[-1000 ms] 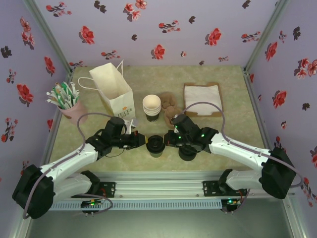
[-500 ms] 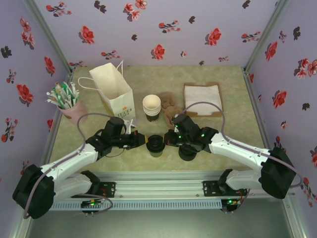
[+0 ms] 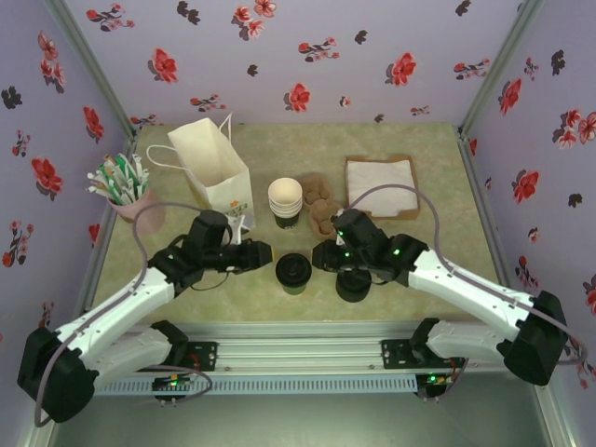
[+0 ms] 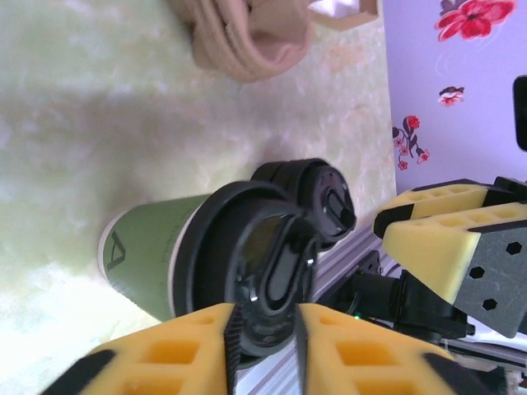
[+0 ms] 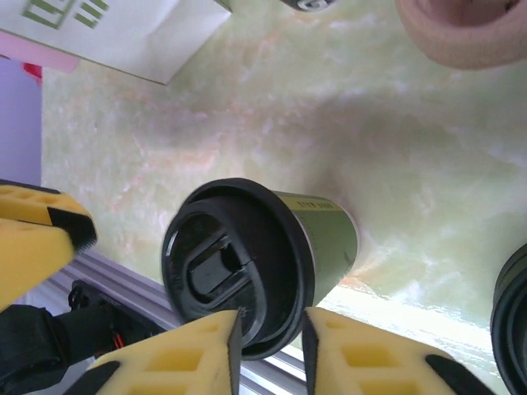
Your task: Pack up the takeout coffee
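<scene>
DOWNTOWN COUNTER: A small dark-green paper takeout coffee cup [image 3: 294, 276], capped with a round black plastic lid [image 5: 235, 276], stands upright near the front centre of the pale green marbled table [image 3: 447, 223]. Its long axis is vertical and the lid faces the ceiling. Which way the sip opening points cannot be told from above.

Judging by its make, the cup should be light if empty and top-heavy if filled (the pictures do not say which). Its thin wall would likely buckle under a hard squeeze, and the glossy lid could slip or pop off. The safest hold looks to be across the green wall just under the lid's rim, pressed gently and kept level.

At the cup's 9 o'clock the left gripper [image 3: 264, 251] hangs just beside it with no contact visible. Its yellow jaws are drawn almost together, leaving a thin slit with nothing in it. At 2 o'clock the right gripper [image 3: 320, 259] is equally near, equally narrowed and empty.

A short black stack of spare lids [image 3: 353, 285] sits at the cup's 4 o'clock. A stack of lidless cream-rimmed cups [image 3: 285, 197] stands at 12 o'clock. The open white paper carrier bag [image 3: 228, 196], the likely destination, waits at 10 o'clock.
</scene>
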